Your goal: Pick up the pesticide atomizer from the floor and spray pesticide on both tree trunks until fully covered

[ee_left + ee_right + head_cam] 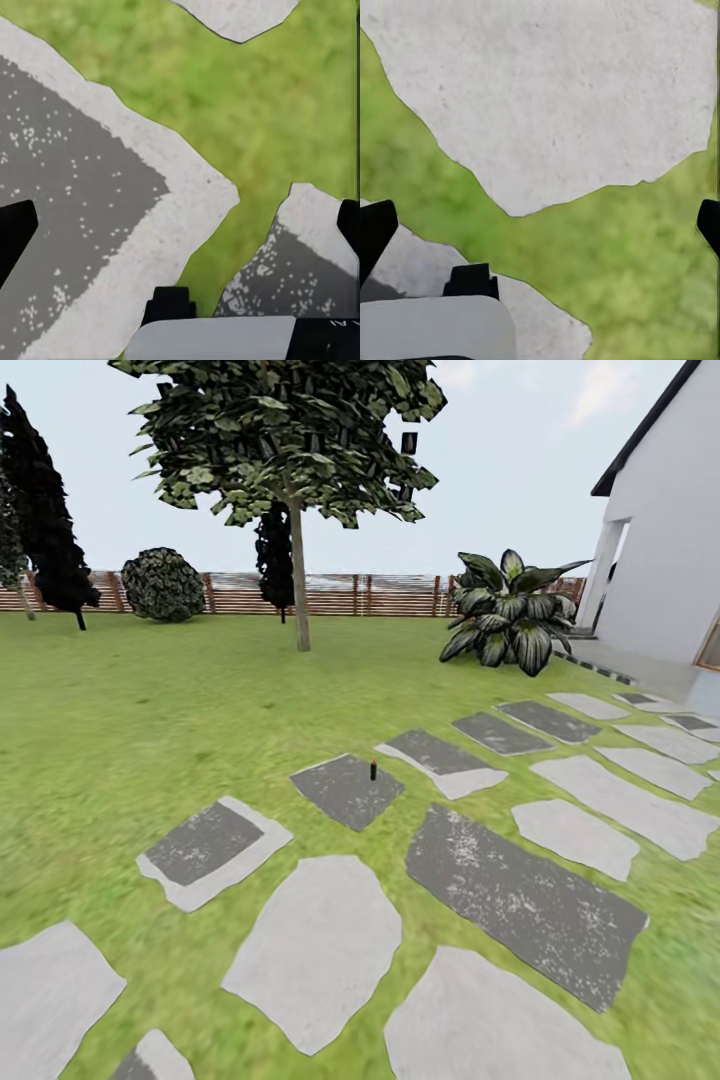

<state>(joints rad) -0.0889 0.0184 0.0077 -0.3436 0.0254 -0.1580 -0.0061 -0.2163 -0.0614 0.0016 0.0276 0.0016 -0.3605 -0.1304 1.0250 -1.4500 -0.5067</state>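
- On the lawn of the garden, head view: a path of irregular stepping stones runs from the near foreground toward the white house at the right; some slabs are pale grey, others dark grey with pale borders.
- Pesticide atomizer: a small dark upright object standing on a dark slab near the middle of the view, at that slab's far right part; too small for its label or trigger head to be made out.
- Tree: a broad-leaved green canopy on a straight, bare grey-brown trunk rising from the grass beyond the atomizer, well apart from it and in front of the fence.
- Background: a brown horizontal-slat wooden fence closes the lawn; narrow dark cypress-like trees stand at the far left, a rounded shrub beside them, and a large plant with broad striped leaves grows near the house corner.
- Left gripper, left wrist view: two black fingertips sit at opposite edges of the picture, wide apart, with nothing between them; beneath lie a dark pale-bordered slab, grass, and a second dark slab.
- Right gripper, right wrist view: its black fingertips are likewise spread to the picture's edges and hold nothing; beneath lie a large pale slab and grass.
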